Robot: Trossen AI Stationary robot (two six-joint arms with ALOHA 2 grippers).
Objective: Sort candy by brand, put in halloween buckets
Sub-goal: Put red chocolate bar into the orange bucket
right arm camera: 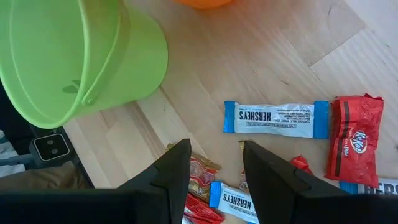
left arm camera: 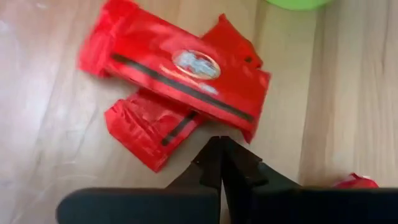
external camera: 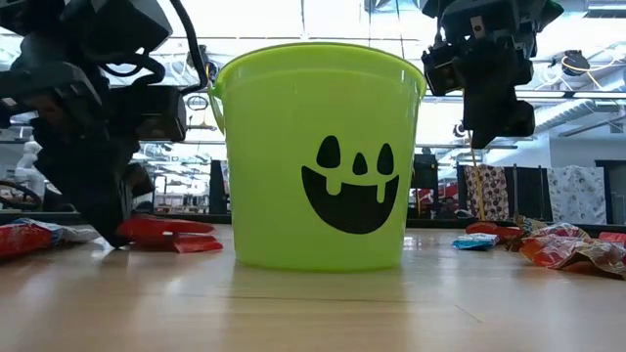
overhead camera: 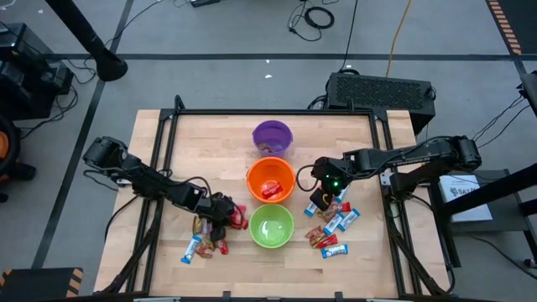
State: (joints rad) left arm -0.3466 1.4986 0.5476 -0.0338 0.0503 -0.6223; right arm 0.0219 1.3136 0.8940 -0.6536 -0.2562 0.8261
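Sorting status: three small round plastic buckets are sitting in a row down the middle of the wooden table (overhead camera: 159, 134).
Purple bucket (overhead camera: 272, 135): standing farthest from the camera edge, holding brownish wrapped candy.
Orange bucket (overhead camera: 270, 179): sitting in the middle, holding red wrapped bars.
Light green bucket (overhead camera: 270, 226): standing nearest, jack-o'-lantern face printed on its wall, nothing showing inside.
Left gripper (left arm camera: 221, 163): fingers pressing together with nothing between them, tips sitting just beside two red wrapped mini bars (left arm camera: 180, 78) on the table, near the green bucket.
Right gripper (right arm camera: 216, 163): fingers standing apart, holding nothing, hanging above a scatter of blue-and-white Hershey's bars (right arm camera: 275, 119), a red KitKat bar (right arm camera: 353, 146) and orange-brown wrappers (right arm camera: 200, 172).
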